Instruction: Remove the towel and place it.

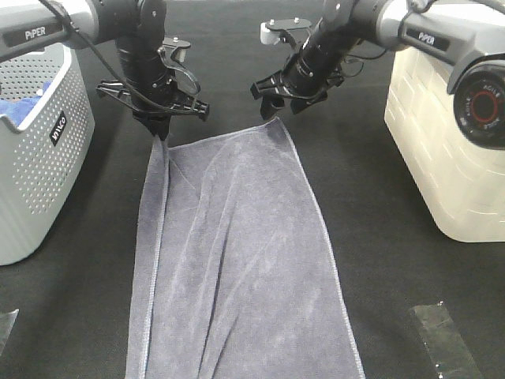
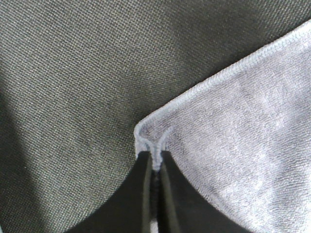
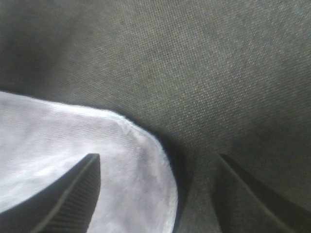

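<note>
Black desk (image 1: 379, 260) carries the towel (image 1: 237, 276), spread flat. Left pincer (image 1: 162, 131) is clamped on one corner; right pincer (image 1: 278, 110) gapes over the other (straddle the hem before closing).

The towel (image 1: 237, 260) is slate grey-blue terry, uniform in tone, with a paler stitched hem line along its edges. The surface (image 1: 394, 268) is black with a fine woven texture. The left basket (image 1: 39, 166) is light grey, patterned with rows of small round holes, and carries a black label (image 1: 58, 128) with white lettering. The cloth (image 1: 20, 106) inside it is bright blue. The right basket (image 1: 442, 158) is cream-white with an embossed brick-like pattern. The left claw (image 1: 162, 133) and right claw (image 1: 282, 106) are black. The tape (image 1: 442, 335) is translucent grey.
</note>
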Robot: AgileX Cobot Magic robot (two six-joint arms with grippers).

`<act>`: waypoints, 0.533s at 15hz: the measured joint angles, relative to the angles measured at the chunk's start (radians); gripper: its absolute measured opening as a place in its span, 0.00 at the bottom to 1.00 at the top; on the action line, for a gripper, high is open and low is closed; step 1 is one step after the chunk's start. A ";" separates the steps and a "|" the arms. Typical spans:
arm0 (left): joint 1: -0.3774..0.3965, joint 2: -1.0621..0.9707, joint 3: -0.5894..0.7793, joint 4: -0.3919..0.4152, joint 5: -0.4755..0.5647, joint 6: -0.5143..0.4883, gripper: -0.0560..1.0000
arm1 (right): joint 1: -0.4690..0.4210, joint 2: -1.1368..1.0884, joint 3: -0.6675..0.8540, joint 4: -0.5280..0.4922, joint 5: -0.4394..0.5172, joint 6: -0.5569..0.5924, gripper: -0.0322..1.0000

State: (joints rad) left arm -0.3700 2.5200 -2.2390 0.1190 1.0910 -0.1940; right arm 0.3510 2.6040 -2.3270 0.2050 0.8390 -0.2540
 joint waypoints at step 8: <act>0.000 0.000 0.000 0.000 0.000 -0.001 0.06 | 0.000 0.055 0.000 -0.021 -0.075 0.002 0.63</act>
State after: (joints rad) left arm -0.3700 2.5200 -2.2390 0.1190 1.0910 -0.1950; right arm 0.3510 2.6590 -2.3270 0.1840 0.7640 -0.2520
